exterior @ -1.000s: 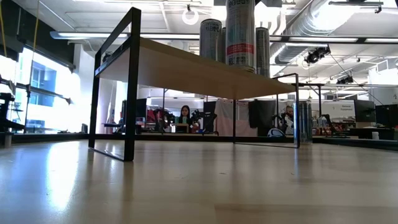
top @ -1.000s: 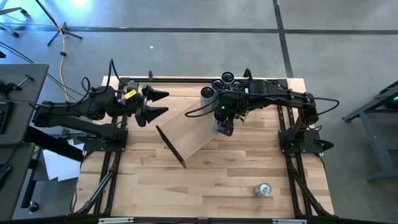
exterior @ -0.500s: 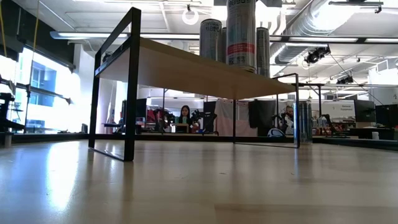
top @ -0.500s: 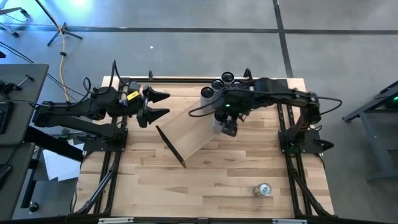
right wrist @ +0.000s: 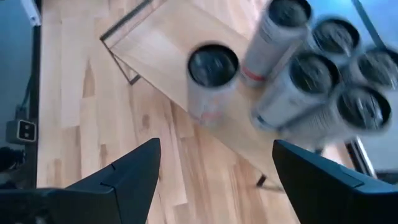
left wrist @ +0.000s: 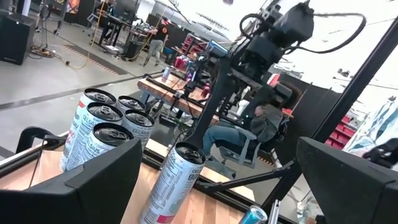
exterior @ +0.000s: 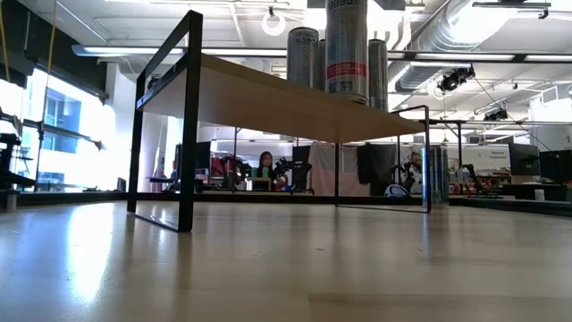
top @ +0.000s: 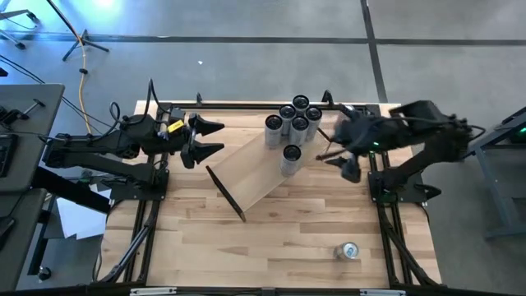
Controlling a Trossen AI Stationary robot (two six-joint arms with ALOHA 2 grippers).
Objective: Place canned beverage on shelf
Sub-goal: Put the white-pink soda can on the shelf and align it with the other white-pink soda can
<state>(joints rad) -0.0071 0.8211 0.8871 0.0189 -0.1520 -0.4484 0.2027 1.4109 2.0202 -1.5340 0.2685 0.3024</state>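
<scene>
1. Right pincer (top: 345, 158) is hanging w/ fingers spread and nothing between them, off the shelf's (top: 251, 177) far-right end, above the surface (top: 271, 238) near its right frame.
2. Closest can to that pincer is the single can (top: 290, 159), standing upright on the shelf, just beside the pincer on its left-arm side, not touching it.
3. Five-can cluster (top: 292, 120) is sitting upright at the shelf's back end, a bit beyond the single can from the right pincer, towards the surface's back edge.
4. In the right wrist view the single can (right wrist: 212, 78) is showing top-on between the two dark fingers (right wrist: 127, 174), w/ the cluster (right wrist: 323, 74) beside it; the picture is blurred there.
5. Left pincer (top: 207, 138) is waiting w/ fingers wide apart, empty, off the shelf's other end, pointing across at the cans.
6. Shelf is lying diagonally btwn the two pincers; black bracket (top: 224, 193) is showing at the end nearer the left pincer.
7. Low view is showing the shelf board (exterior: 268, 98) raised on its brackets w/ cans (exterior: 344, 49) standing on top.
8. One more can (top: 348, 251) is standing on the surface, well apart from both pincers, near the front edge on the right arm's side.
9. Left wrist view is showing a person seated (left wrist: 245, 127) in the room beyond the surface.
</scene>
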